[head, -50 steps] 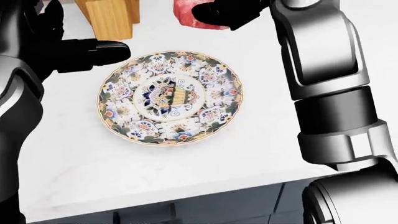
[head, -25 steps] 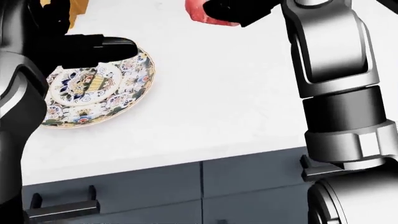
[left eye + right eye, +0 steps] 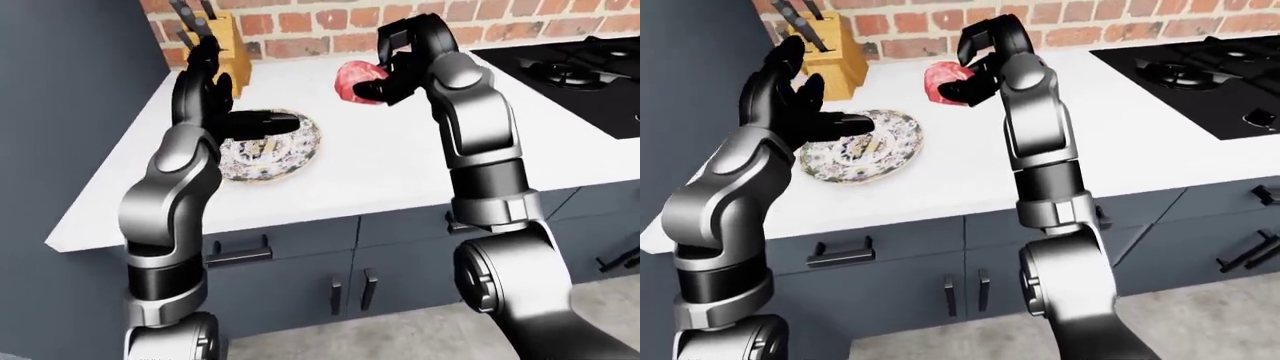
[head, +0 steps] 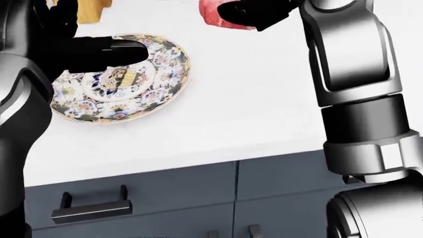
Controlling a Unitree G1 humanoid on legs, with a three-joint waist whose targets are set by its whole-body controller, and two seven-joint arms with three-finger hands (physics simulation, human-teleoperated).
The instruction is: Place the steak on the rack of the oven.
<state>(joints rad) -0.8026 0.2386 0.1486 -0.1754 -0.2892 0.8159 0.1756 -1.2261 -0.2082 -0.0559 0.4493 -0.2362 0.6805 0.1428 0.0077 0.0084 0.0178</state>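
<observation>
A red raw steak (image 3: 943, 81) is held up above the white counter (image 3: 970, 169), and my right hand (image 3: 970, 82) is shut on it. The same steak (image 4: 214, 14) shows at the top of the head view. My left hand (image 3: 790, 105) is open with fingers spread, raised over the patterned plate (image 3: 855, 154), which lies bare on the counter. No oven or rack shows in any view.
A wooden knife block (image 3: 825, 56) stands by the brick wall at the upper left. A black gas hob (image 3: 1200, 75) fills the counter's right side. Grey drawers with dark handles (image 3: 840, 251) run below. A dark tall cabinet (image 3: 60, 97) bounds the left.
The whole head view has shifted: the plate slid to the left and the drawer fronts came into sight below the counter edge. The steak stays in my right hand.
</observation>
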